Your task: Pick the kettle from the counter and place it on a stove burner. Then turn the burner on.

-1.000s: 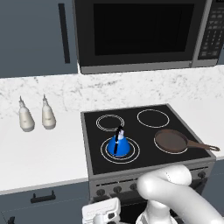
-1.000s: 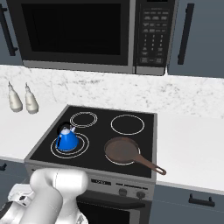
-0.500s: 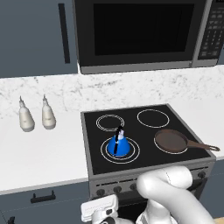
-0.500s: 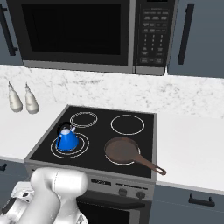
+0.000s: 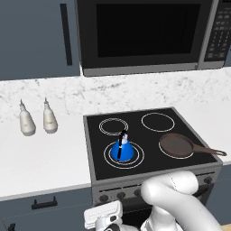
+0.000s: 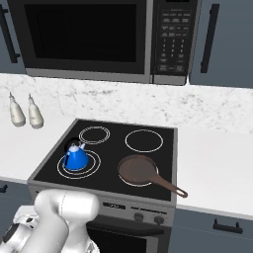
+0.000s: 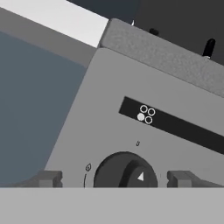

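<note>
The gripper [image 7: 114,178] stands wide open and empty, its fingertips [image 7: 49,178] straddling a dark knob [image 7: 124,170] at the left end of the stove's front panel [image 7: 87,131]. The kettle [image 5: 122,148] already sits on the stove burner [image 5: 135,158] at the front left corner of the cooktop, off the counter [image 5: 40,158]. Risk: the jaws close off-centre and slip round the knob, or this knob drives another ring, leaving the kettle cold.
</note>
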Controlling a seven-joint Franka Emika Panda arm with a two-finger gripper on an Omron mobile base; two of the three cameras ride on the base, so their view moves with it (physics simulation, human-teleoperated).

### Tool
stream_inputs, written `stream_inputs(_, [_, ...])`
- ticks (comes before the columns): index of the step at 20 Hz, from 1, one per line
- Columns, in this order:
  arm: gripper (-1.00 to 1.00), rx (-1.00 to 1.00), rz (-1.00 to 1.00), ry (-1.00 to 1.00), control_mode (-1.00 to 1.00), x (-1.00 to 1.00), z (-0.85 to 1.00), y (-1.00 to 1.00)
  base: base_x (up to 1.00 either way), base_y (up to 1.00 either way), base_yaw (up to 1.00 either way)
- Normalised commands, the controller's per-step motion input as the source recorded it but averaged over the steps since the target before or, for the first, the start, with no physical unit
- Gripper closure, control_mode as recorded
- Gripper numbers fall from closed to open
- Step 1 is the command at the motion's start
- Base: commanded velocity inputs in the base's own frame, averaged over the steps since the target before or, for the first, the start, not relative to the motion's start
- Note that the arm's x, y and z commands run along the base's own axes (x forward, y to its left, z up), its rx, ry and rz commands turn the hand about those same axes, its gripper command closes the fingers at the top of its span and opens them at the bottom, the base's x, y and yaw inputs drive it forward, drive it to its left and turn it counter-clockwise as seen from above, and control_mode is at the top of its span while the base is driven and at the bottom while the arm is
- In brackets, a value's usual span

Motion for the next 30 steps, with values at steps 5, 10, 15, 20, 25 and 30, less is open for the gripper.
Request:
stream_inputs(5, [-1.0, 0.06, 0.01, 0.0, -1.0, 0.0, 0.0, -0.41, 0.0, 0.0, 0.0])
stream_inputs(10, [-1.0, 0.0, 0.0, 0.0, -1.0, 0.03, 0.0, 0.0, 0.0, 0.0, 0.0])
stream_inputs(15, [-1.0, 0.0, 0.0, 0.0, -1.0, 0.04, 0.0, 0.12, 0.0, 0.0, 0.0])
stream_inputs(20, [-1.0, 0.0, 0.0, 0.0, -1.0, 0.0, 0.0, 0.01, 0.0, 0.0, 0.0])
stream_inputs(25, [1.0, 0.0, 0.0, 0.0, -1.0, 0.0, 0.0, 0.0, 0.0, 0.0, 0.0])
stream_inputs(30, [1.0, 0.0, 0.0, 0.0, -1.0, 0.0, 0.0, 0.0, 0.0, 0.0, 0.0])
